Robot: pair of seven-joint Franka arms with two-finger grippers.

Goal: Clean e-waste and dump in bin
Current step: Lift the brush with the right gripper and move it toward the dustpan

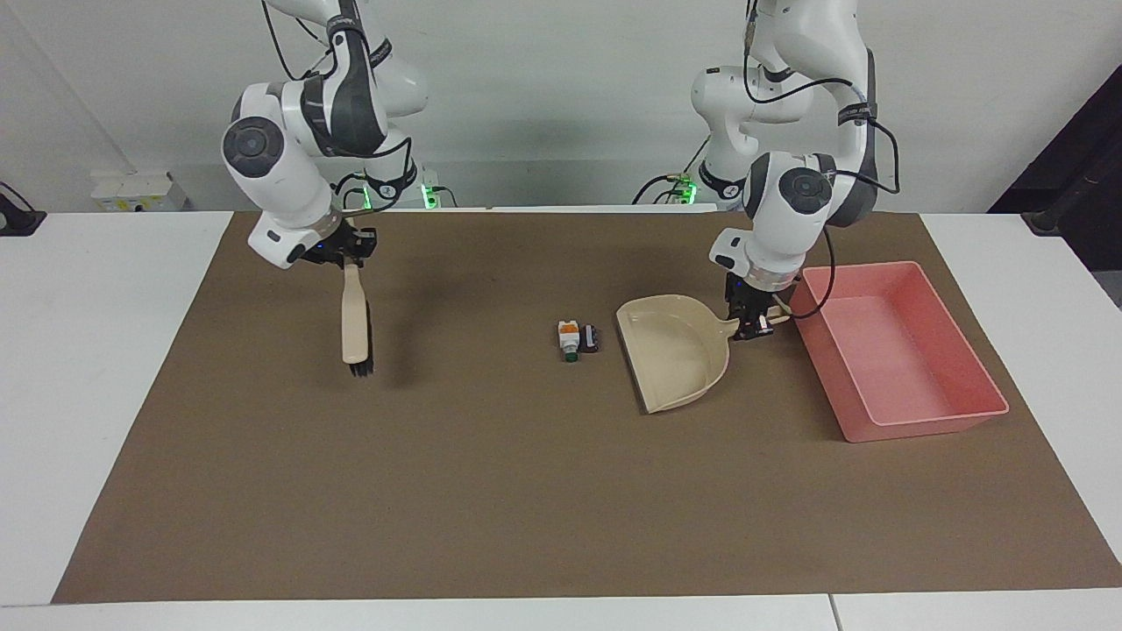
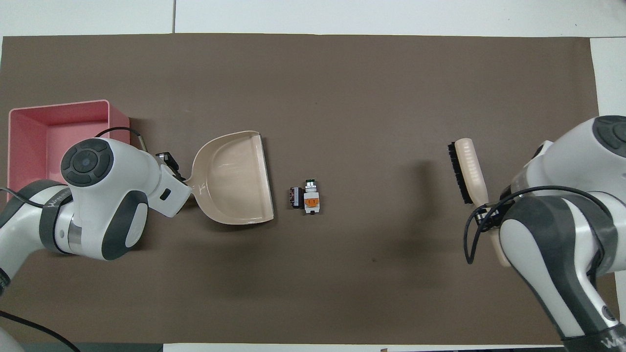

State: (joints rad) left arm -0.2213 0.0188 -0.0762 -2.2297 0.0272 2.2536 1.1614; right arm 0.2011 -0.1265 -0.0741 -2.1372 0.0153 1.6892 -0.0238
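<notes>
The left hand (image 1: 754, 330) was clamped on the handle of the one beige dustpan (image 1: 671, 355), its fingers together around the stub where the handle meets the pan. The pan sat low over the brown mat (image 1: 526, 491), its open straight edge turned toward the e-waste. The right hand (image 1: 351, 256) was clamped on the handle of the one brush (image 1: 355, 324), which hung from it over the mat toward the right arm's end of the tabletop (image 1: 96, 350), bristles pointing down and casting a shadow beside it.

Two pieces of e-waste lay touching each other near the middle of the mat: one white piece (image 1: 568, 337) with an orange band and a green tip, and one small black block (image 1: 589, 338) on the dustpan's side of it. They sat just beside the dustpan's open edge but apart from it.

One pink bin (image 1: 903, 419) stood at the left arm's end of the mat, just beside the left hand, its interior holding nothing.

Between the brush and the e-waste stretched a wide band of bare mat. The part of the mat farther from the robots was likewise open all the way to its edge.
</notes>
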